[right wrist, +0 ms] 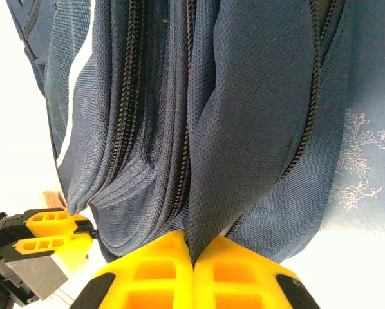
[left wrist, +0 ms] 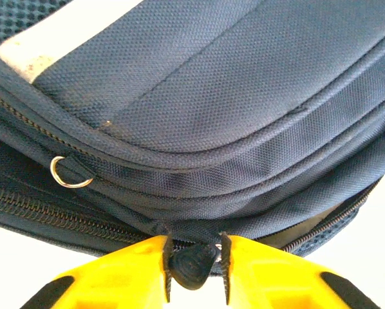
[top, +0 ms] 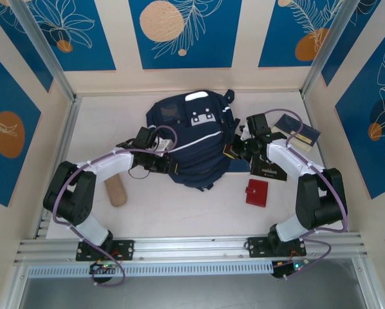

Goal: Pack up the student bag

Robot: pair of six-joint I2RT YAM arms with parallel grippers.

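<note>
The student bag (top: 192, 135), dark navy with thin white stripes, lies in the middle of the table. My left gripper (top: 168, 162) is at its lower left edge. In the left wrist view the yellow fingers (left wrist: 134, 270) of the left gripper (left wrist: 194, 248) are pinched on a black zipper pull (left wrist: 189, 265) at the bag's zip line. My right gripper (top: 234, 152) is at the bag's right side. In the right wrist view the right gripper (right wrist: 194, 257) is shut on a fold of the navy fabric (right wrist: 244, 129), which hangs taut between rows of zip teeth.
A red wallet (top: 257, 192) lies near the front right. A brown cylinder (top: 117, 190) lies at the front left by the left arm. Navy booklets with gold labels (top: 297, 132) sit at the right, with another dark booklet (top: 270, 171) under the right arm. Walls surround the table.
</note>
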